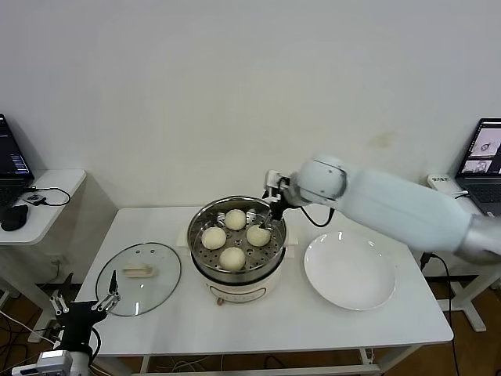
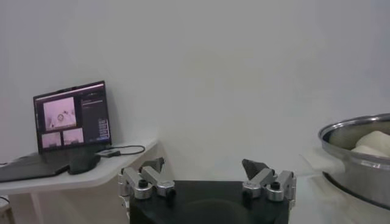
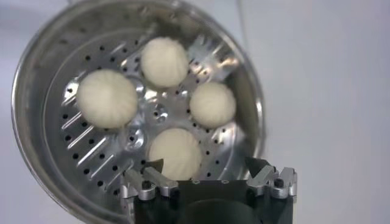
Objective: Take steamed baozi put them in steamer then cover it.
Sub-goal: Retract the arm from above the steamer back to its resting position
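- Head view: four cream-white round steamed baozi in shiny round steel steamer at white table's centre. Clear glass cover flat by left edge, empty white plate right. Right gripper at steamer's back rim; left gripper off the front-left corner.
- Left wrist view: left gripper fingers spread, empty; steamer rim alongside; open laptop on side desk.
- Right wrist view: right gripper jaws apart, empty, above baozi on perforated tray.
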